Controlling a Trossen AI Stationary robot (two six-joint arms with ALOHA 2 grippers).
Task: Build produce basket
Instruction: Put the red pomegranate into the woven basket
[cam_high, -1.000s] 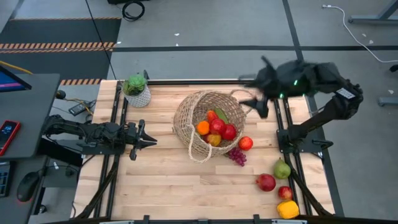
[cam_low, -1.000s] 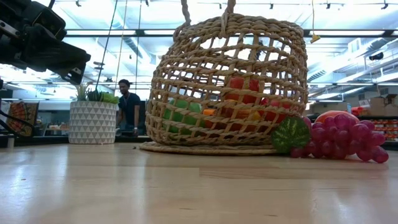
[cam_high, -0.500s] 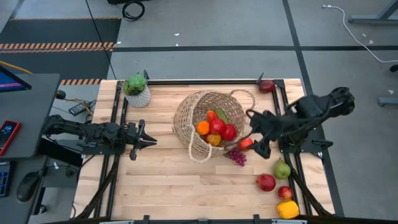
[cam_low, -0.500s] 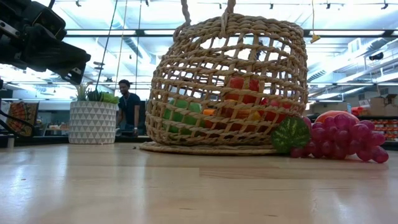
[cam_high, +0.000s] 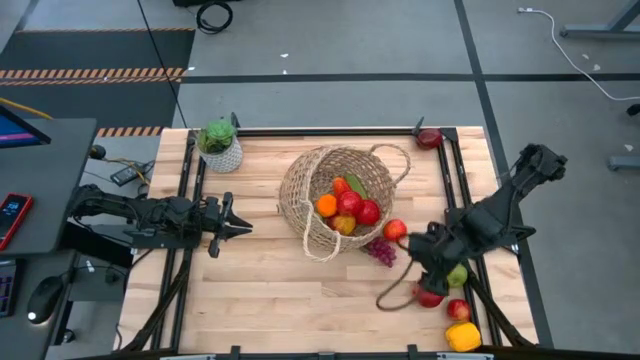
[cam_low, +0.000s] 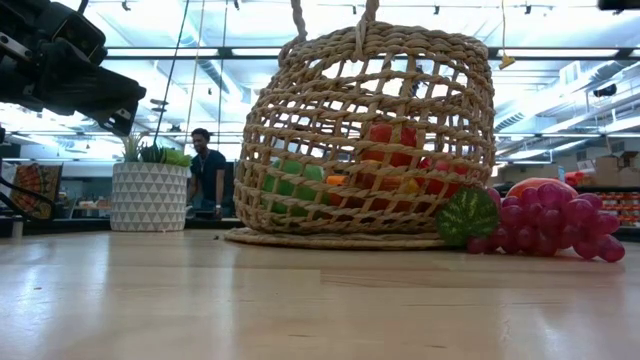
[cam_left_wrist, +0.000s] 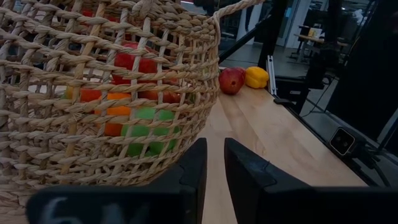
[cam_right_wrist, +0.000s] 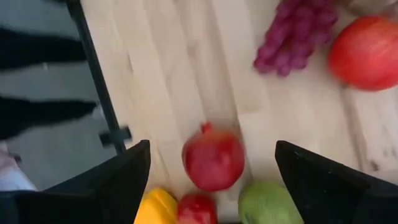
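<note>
- Pale wooden boards make up the desk (cam_high: 250, 290), which stands on a grey floor inside a dark rail frame; the low view looks past it into a lit room where a person stands far off.
- By the left edge, the left tool (cam_high: 232, 227) waits with its fingers slightly open and empty, pointing at the basket. It looks harmless while it waits, though a forward move would nudge the wicker.
- Near the far left corner stands a potted plant (cam_high: 219, 145), well apart from any arm.
- In the middle of the desk the basket (cam_high: 300, 190) stands upright, mouth facing up, with several fruits (cam_high: 347, 205) inside. Because it stands that way, I judge a bump would hardly roll them back out.
- Just beside it lie a red apple (cam_high: 395, 230) and purple grapes (cam_high: 382, 251), both loose enough to roll if brushed.
- Toward the near right corner the right tool (cam_high: 426, 267) hangs open and empty over a dark red fruit (cam_right_wrist: 213, 158), with a green fruit (cam_right_wrist: 268, 203), a small red one (cam_right_wrist: 196, 208) and a yellow pepper (cam_right_wrist: 158, 207) crowded just beside it.
- My worry: a finger may land on a neighbour and knock it off the near edge, or the round fruit may squirt out of an off-centre pinch.
</note>
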